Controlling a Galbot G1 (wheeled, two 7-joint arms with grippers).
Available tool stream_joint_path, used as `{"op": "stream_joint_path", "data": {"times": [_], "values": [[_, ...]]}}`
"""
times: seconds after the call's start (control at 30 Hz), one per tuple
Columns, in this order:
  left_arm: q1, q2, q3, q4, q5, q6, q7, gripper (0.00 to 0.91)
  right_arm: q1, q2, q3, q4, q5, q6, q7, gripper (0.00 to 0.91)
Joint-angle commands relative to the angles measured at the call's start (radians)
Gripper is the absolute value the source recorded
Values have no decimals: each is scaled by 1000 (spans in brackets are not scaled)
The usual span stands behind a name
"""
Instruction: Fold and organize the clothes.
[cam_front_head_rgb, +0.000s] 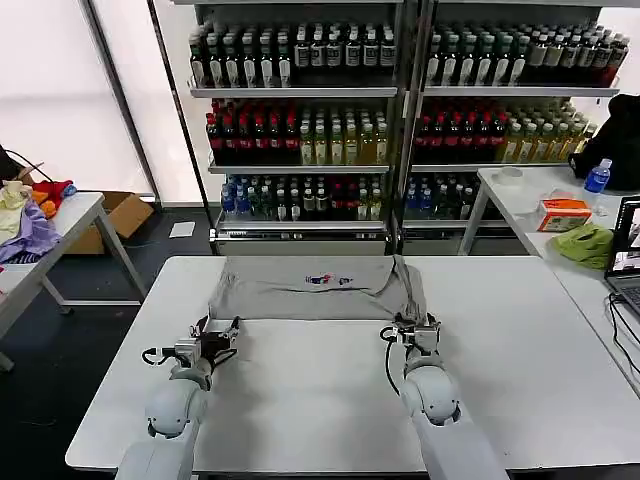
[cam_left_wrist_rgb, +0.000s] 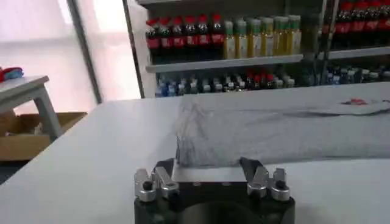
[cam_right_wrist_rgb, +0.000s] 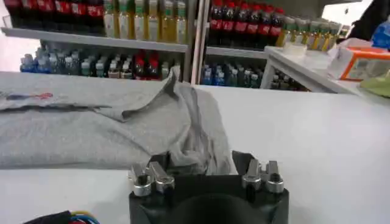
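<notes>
From the head view, the grey shirt (cam_front_head_rgb: 315, 288) lies flat across the far half of the white surface (cam_front_head_rgb: 520, 350), its small chest print facing up and its right sleeve bunched into a ridge. The left tool (cam_front_head_rgb: 218, 335) sits at the near hem by the shirt's left corner, and the right tool (cam_front_head_rgb: 415, 332) sits at the near hem by its right corner. Both arms reach in from the near edge of the surface.

In the left wrist view, the left tool (cam_left_wrist_rgb: 210, 173) has its fingers spread, with the shirt's (cam_left_wrist_rgb: 280, 131) corner lying just between them and not yet pinched.

In the right wrist view, the right tool (cam_right_wrist_rgb: 201, 165) is likewise spread, and the rumpled hem of the shirt (cam_right_wrist_rgb: 109, 128) drapes down between its fingers.

The step in hand looks like the grasp that begins a fold: both tools are set at the near hem. The next move calls for pressing each tool together on its corner, taking only the cloth layers meant to be lifted, then raising both evenly so the hem carries toward the far edge without dragging the sleeve ridge along.
</notes>
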Motion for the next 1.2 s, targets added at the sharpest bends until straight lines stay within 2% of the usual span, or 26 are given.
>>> {"op": "stream_joint_path", "data": {"times": [0.03, 0.3, 0.33, 0.37, 0.4, 0.43, 0.47, 0.5, 0.53, 0.57, 0.63, 0.67, 0.97, 1.2], "values": [[-28, 2, 0, -5, -13, -15, -7, 907, -19, 27, 22, -9, 7, 1, 0, 756], [-82, 9, -9, 66, -43, -15, -12, 907, -18, 27, 19, -20, -2, 0, -10, 756], [-87, 7, -9, 84, -44, -16, -11, 856, -17, 27, 19, -27, -3, 2, -11, 756], [-91, 6, -9, 94, -45, -16, -9, 655, -16, 28, 20, -32, -4, 2, -12, 746], [-99, 4, -9, 109, -45, -15, -7, 393, -14, 28, 20, -39, -4, 3, -13, 736], [-101, 3, -9, 118, -44, -14, -6, 252, -13, 28, 19, -43, -4, 4, -14, 695], [-106, 2, -8, 130, -43, -12, -3, 40, -12, 28, 19, -45, -4, 4, -14, 584], [-107, 2, -7, 134, -42, -11, -2, 30, -11, 28, 18, -49, -4, 4, -16, 524], [-106, 2, -6, 136, -40, -10, -1, 10, -11, 28, 17, -50, -4, 3, -17, 413], [-103, 4, -3, 135, -39, -2, 2, 0, -11, 28, 16, -52, -3, 3, -18, 212], [-97, 7, 3, 129, -37, 7, 5, 0, -11, 29, 14, -55, -3, 3, -20, 30], [-89, 11, 9, 123, -31, 14, 8, 0, -11, 29, 13, -57, 1, 2, -19, 0], [-62, 20, 14, 95, -29, 75, 21, 0, -39, 15, 1, 1, 20, -20, 1, 0], [-76, 16, 6, 86, -59, 79, 27, 0, -57, 11, 3, 30, 16, -15, 11, 0]]}}
